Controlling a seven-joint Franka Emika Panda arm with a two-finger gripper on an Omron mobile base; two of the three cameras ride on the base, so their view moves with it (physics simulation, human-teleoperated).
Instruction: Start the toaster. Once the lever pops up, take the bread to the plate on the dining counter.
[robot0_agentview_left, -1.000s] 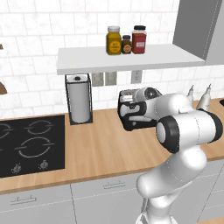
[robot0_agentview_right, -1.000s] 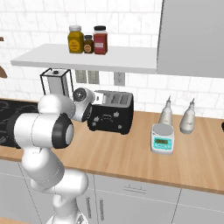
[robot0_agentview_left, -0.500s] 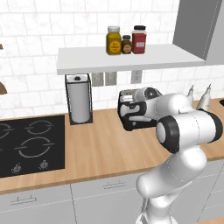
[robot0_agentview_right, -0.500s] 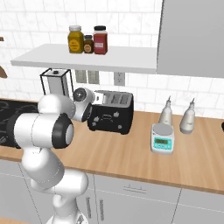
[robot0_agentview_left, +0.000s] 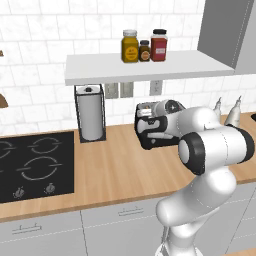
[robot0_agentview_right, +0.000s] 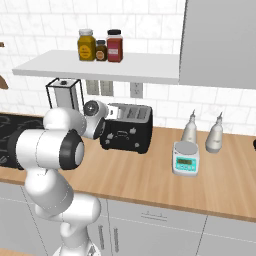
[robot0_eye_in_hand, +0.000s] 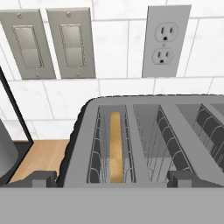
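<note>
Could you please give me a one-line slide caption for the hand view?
Open gripper poised over the toaster, bread seated in its left slot.

White tiled wall (robot0_agentview_left: 40, 50), white shelf (robot0_agentview_left: 145, 67), wood counter (robot0_agentview_left: 115, 170).

A black toaster (robot0_agentview_right: 126, 127) stands at centre frame against the tiled wall, its slots (robot0_eye_in_hand: 148, 144) open to the air above. A white shelf (robot0_agentview_right: 100, 65) carrying three jars (robot0_agentview_right: 101, 46) overhangs it, capping the headroom. To its left in the left base view, a paper-towel holder (robot0_agentview_left: 91, 113) stands nearby with a strip of bare wood counter (robot0_agentview_left: 120, 165) between them. At right in the right base view, a kitchen scale (robot0_agentview_right: 185, 157) and two bottles (robot0_agentview_right: 202, 132) stand apart from the toaster, leaving the counter in front of it open.
</note>
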